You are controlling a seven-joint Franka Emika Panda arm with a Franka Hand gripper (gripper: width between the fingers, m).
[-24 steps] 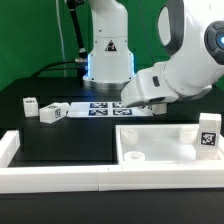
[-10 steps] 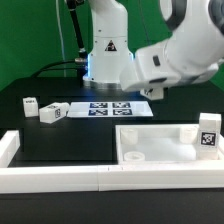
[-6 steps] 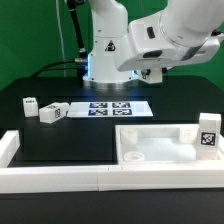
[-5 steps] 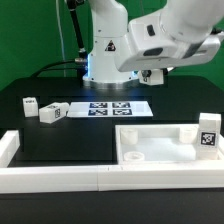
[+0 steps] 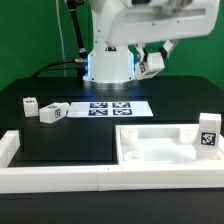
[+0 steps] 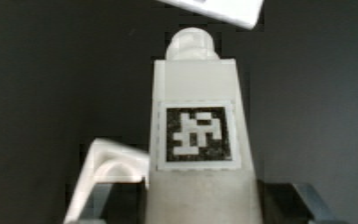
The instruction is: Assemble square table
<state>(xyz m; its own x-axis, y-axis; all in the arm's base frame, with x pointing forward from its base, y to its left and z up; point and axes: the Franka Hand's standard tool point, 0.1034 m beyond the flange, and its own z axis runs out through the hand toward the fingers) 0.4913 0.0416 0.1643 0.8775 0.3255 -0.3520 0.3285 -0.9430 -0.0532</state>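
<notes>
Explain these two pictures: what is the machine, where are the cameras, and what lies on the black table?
The machine is a robot arm ending in a two-finger claw. One picture comes from a camera off the arm; the other from a camera on its wrist, looking along the claw. The claw is closed on a white table leg with a black-white tag, held above the table. On it lie a second leg, a third leg, the marker board and the square tabletop, with a tagged block at its corner on the exterior view's right. A low wall runs along the near edge.
</notes>
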